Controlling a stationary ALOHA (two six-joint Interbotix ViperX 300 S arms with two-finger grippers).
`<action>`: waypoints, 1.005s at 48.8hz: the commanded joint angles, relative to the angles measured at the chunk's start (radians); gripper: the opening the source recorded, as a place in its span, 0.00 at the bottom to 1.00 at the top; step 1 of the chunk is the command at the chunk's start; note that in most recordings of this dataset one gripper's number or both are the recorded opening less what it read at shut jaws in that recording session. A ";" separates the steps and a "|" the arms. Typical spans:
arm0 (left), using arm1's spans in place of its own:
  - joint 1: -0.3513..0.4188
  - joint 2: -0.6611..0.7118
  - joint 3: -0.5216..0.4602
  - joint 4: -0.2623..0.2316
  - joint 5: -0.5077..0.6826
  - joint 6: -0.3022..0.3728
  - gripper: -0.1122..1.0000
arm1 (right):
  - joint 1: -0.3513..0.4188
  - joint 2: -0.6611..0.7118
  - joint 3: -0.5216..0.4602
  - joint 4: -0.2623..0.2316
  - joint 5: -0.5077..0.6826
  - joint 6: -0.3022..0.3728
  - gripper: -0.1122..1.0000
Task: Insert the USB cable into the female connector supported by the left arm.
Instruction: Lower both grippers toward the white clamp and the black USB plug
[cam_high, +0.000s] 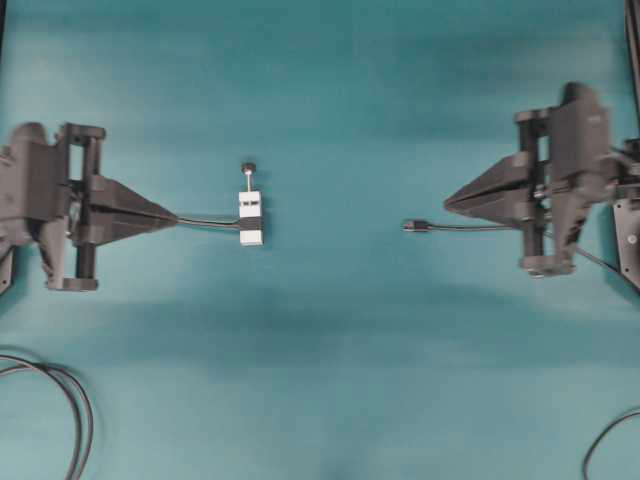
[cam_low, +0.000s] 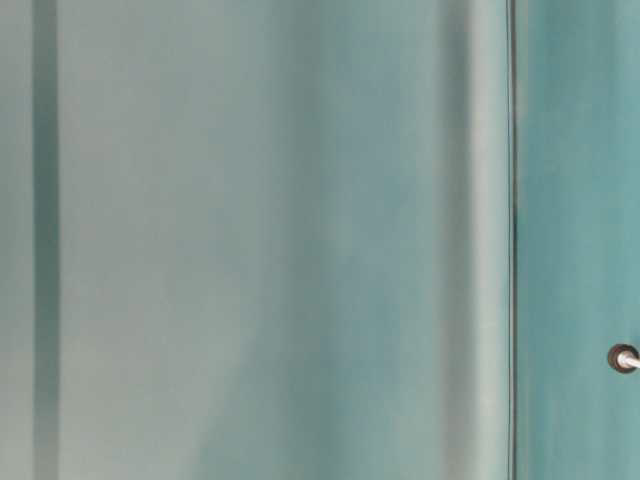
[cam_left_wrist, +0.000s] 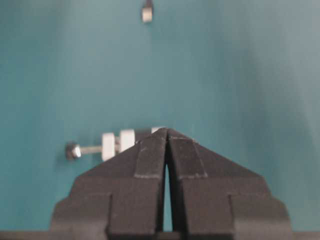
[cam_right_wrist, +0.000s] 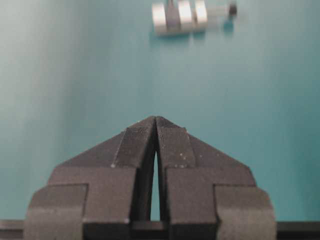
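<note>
So both end effectors are pressed together, gripping nothing. The female connector (cam_high: 250, 217) lies on the teal bench (cam_high: 330, 380) just beyond the left end effector (cam_high: 172, 216); the USB cable (cam_high: 415, 226) plug sits well apart, facing it, near the right end effector (cam_high: 449, 204). Looks staged for pickup.

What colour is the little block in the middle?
The female connector is white with a black band, clearest in the overhead view.

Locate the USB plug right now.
Overhead view: the USB cable plug lies on the table right of centre, just ahead of the right gripper.
</note>
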 joint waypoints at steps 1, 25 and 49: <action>0.000 0.041 0.012 -0.003 -0.052 0.005 0.19 | -0.003 0.069 -0.005 -0.002 -0.057 -0.003 0.10; 0.003 0.158 0.166 -0.020 -0.402 -0.038 0.68 | -0.012 0.336 0.083 -0.002 -0.376 0.097 0.25; 0.017 0.382 0.155 -0.021 -0.664 -0.043 0.68 | -0.034 0.495 0.114 0.002 -0.508 0.097 0.62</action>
